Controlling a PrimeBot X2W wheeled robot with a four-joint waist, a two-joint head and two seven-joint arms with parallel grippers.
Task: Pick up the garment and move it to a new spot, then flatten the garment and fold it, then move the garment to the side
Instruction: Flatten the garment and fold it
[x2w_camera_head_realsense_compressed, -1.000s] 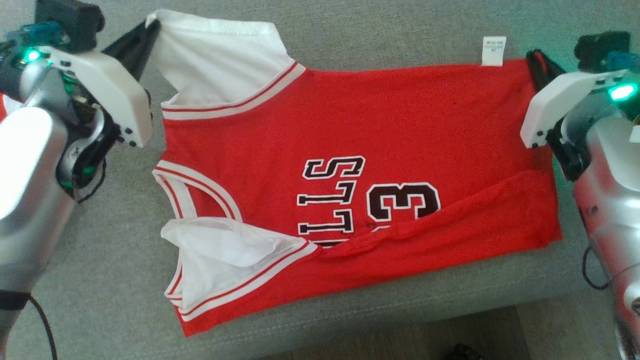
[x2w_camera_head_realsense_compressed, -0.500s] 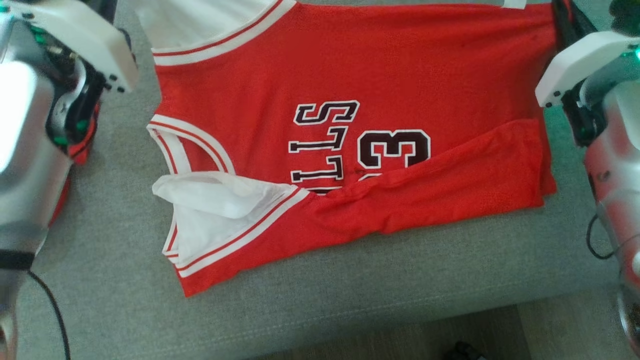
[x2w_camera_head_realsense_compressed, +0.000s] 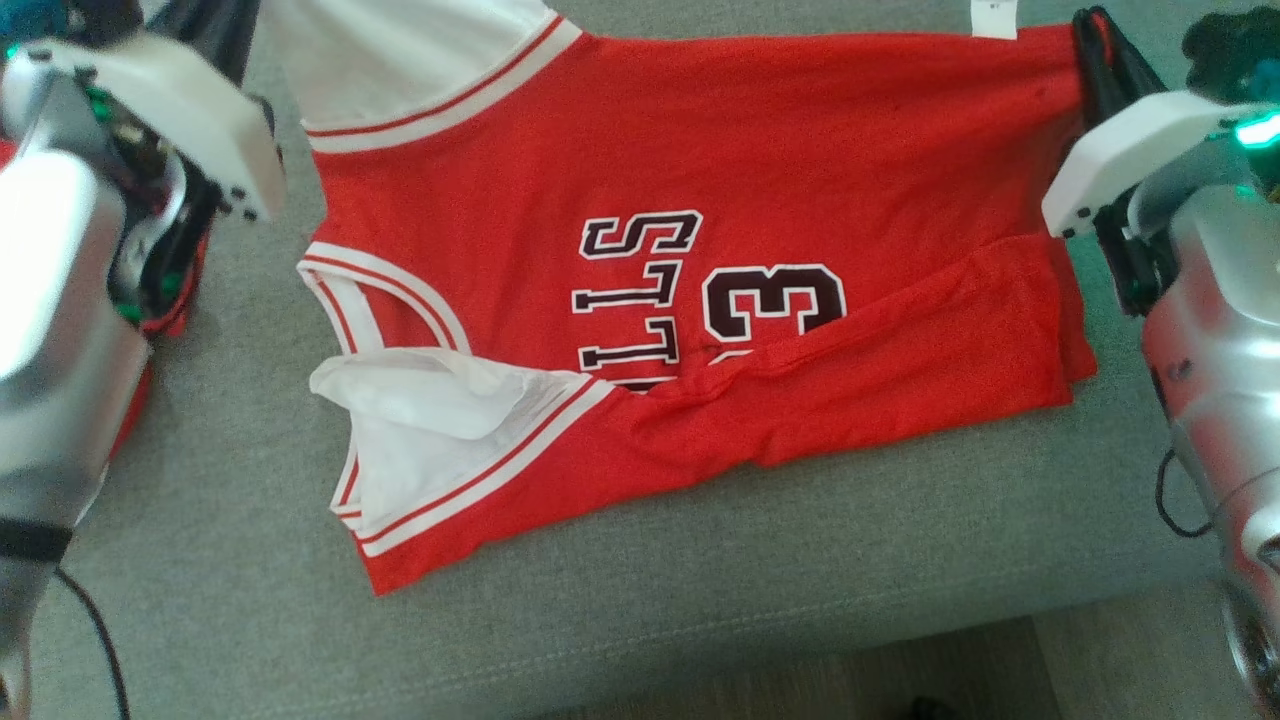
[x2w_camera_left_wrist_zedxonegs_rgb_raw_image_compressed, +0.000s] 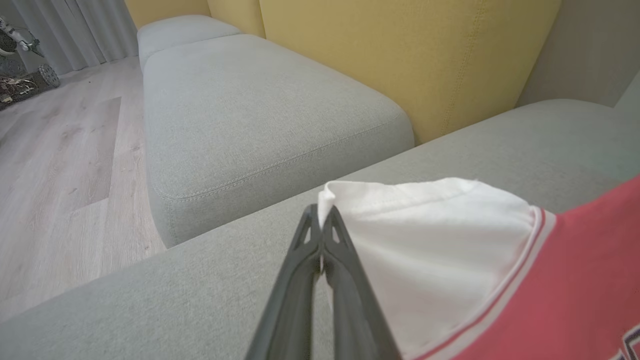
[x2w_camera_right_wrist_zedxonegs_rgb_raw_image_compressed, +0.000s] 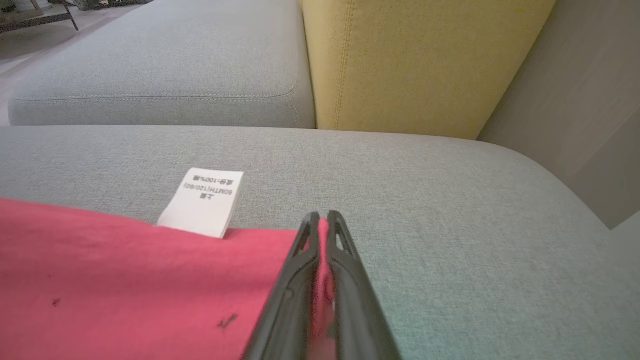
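Since a second ago the jersey (x2w_camera_head_realsense_compressed: 700, 150) has slid up the grey cushion (x2w_camera_head_realsense_compressed: 700, 620): there's more bare fabric between its near side and the cushion's front seam than there was. The head camera has hardly shifted, so read the whole jump as cloth moving.

Your left gripper (x2w_camera_left_wrist_zedxonegs_rgb_raw_image_compressed: 322, 214) is pressed together on the very corner of the white sleeve (x2w_camera_left_wrist_zedxonegs_rgb_raw_image_compressed: 425, 240), with a scrap of white poking out between the tips. Your right gripper (x2w_camera_right_wrist_zedxonegs_rgb_raw_image_compressed: 322, 219) is clamped just as tight on the red hem corner, red cloth showing in the slit between the fingers, just beside the white care label (x2w_camera_right_wrist_zedxonegs_rgb_raw_image_compressed: 202, 202) that lies flat on the cushion.

The jersey is stretched sideways between the two grips, print side up, collar end on your left. Its near long side is flopped back over itself in a red band that hides the lower part of the number 3 (x2w_camera_head_realsense_compressed: 775, 300) and the lettering. The near white sleeve (x2w_camera_head_realsense_compressed: 430, 420) lies crumpled. Beyond the cushion stands a yellow backrest (x2w_camera_left_wrist_zedxonegs_rgb_raw_image_compressed: 400, 60).
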